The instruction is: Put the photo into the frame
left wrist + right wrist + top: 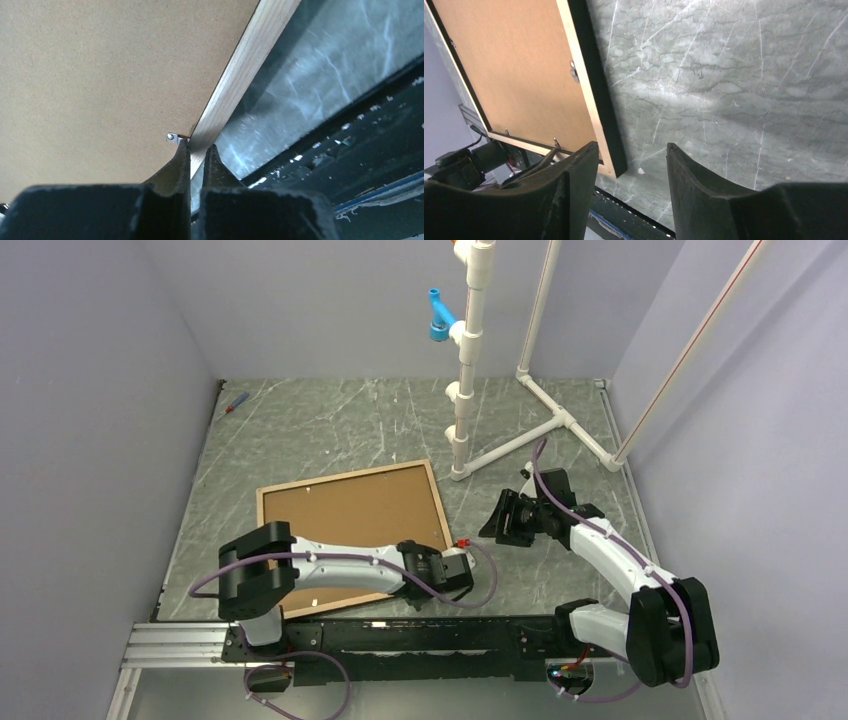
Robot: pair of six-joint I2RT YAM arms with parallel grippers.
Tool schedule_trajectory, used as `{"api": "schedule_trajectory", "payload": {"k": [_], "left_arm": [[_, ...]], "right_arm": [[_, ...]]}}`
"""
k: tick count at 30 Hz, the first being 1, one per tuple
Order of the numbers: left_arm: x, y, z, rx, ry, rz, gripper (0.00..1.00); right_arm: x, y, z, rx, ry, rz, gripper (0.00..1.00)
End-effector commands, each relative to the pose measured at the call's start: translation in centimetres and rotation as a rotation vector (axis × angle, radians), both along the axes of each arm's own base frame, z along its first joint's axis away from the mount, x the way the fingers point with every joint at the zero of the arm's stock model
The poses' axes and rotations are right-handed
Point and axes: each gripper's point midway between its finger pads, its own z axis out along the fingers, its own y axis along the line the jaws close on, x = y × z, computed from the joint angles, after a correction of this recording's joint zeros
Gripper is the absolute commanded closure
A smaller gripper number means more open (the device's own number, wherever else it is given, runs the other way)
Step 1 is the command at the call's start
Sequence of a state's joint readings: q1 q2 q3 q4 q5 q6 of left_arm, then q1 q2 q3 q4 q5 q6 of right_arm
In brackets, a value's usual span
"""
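The frame (345, 477) lies face down on the marbled table, its light wood rails around a plain brown backing board (350, 515). The photo is hidden. My left gripper (432, 585) is at the frame's near rail (245, 65). It is shut, with its tips (199, 146) touching the rail beside a small metal tab (171, 136) and the rail held between them. My right gripper (497, 523) hovers open over bare table just right of the frame. In the right wrist view, the frame's near right corner (616, 170) shows just inside the left finger, and the open gripper (632, 146) holds nothing.
A white PVC pipe stand (465, 390) with a blue fitting (440, 320) rises behind the frame, and its base pipes (560, 420) spread at back right. A small red-and-blue tool (237, 401) lies at back left. The black mounting rail (420, 635) runs along the near edge. Walls close in on three sides.
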State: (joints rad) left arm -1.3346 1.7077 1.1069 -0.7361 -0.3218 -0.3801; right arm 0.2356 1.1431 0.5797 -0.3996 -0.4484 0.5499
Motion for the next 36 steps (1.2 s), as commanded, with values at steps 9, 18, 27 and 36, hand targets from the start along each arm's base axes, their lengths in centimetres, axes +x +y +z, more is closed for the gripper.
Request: {"api": "schedule_trajectory", "payload": {"k": [9, 18, 27, 36], "left_arm": [[-5.3, -0.6, 0.5, -0.049, 0.109, 0.045, 0.41], [-5.2, -4.0, 5.9, -0.372, 0.173, 0.019, 0.07], [-3.0, -4.5, 10.9, -0.760, 0.302, 0.094, 0.07], [1.8, 1.0, 15.5, -0.943, 0.193, 0.281, 0.05]], "right_arm": [[0.0, 1.7, 0.2, -0.017, -0.027, 0.084, 0.27], [0.6, 5.4, -0.7, -0.110, -0.025, 0.152, 0.22], [1.8, 9.0, -2.5, -0.229, -0.012, 0.243, 0.38], [-0.9, 9.6, -5.3, -0.389, 0.015, 0.325, 0.62]]}}
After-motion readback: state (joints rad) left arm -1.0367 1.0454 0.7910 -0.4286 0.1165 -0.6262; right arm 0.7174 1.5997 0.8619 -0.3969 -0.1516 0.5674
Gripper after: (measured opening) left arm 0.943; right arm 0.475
